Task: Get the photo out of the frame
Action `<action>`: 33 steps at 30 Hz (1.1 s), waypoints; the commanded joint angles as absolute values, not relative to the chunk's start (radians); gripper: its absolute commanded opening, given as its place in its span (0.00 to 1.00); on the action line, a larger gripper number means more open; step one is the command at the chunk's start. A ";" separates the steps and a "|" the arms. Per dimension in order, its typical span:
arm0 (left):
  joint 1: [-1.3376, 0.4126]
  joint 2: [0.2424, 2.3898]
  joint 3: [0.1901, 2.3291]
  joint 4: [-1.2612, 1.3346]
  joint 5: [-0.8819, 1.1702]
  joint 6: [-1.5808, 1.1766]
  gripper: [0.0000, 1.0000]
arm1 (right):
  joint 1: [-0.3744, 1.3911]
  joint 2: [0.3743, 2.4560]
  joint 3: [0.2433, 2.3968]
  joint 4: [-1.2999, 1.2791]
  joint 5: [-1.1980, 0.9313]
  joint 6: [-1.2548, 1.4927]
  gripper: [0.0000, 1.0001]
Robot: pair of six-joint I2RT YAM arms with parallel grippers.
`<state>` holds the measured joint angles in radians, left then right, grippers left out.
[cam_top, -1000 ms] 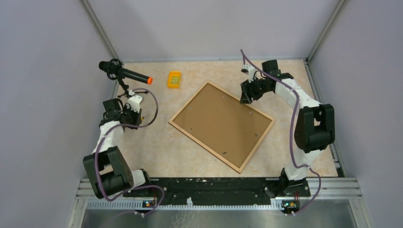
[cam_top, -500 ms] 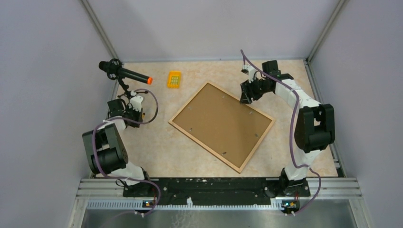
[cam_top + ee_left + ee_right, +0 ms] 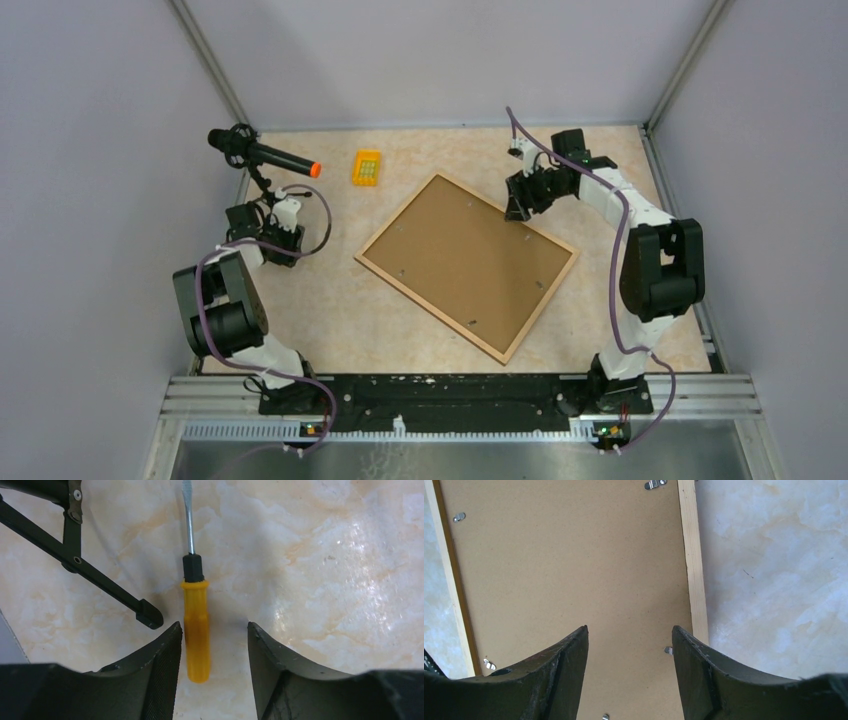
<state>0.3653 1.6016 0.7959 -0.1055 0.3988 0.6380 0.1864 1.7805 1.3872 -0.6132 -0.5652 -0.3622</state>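
Frame (image 3: 466, 265) lies flat on the table (image 3: 330, 300), mid-picture in the top view, turned at an angle w/ one corner toward the top. Its brown fibreboard back faces up, so only the back and the thin wood rim show; can't see the photo in any view. Small metal clips sit along the inner edge of the rim, e.g. one at the top of my right wrist view (image 3: 655, 484) and one low, just beside my finger on the right of that picture (image 3: 668, 650).

My right gripper (image 3: 516, 208) hangs over the frame's upper-right edge. In the wrist view it (image 3: 630, 635) is roughly half open, jaws well apart, nothing btwn them but bare backboard. Rim runs down just right of centre there. The fingertips are above the board, not touching it.

My left gripper (image 3: 268, 232) is at the left side of the top view, well apart from the frame, pointing down at the table. Jaws about half open. A screwdriver (image 3: 196, 625) w/ a yellow handle lies on the table btwn them, shaft pointing to the top of the wrist view. Handle is close against the finger on the left of that picture, clear gap to the other one, so no grip on it.

Above the left gripper stands a black telescope w/ orange tip (image 3: 262, 153); one of its stand legs (image 3: 100, 580) crosses the upper left of the wrist view. A small yellow block (image 3: 367, 167) lies near the frame's top corner.
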 commanded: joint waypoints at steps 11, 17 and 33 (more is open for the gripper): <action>0.352 1.442 0.900 -0.333 0.427 0.718 0.90 | 0.177 1.718 1.384 -0.592 -0.602 -0.370 0.62; 0.253 1.335 0.882 -0.591 0.524 0.932 0.93 | 0.160 1.706 1.387 -0.598 -0.626 -0.372 0.63; -0.577 1.311 1.008 -0.829 0.328 1.017 0.85 | 0.064 1.344 1.267 -0.408 -0.409 -0.153 0.84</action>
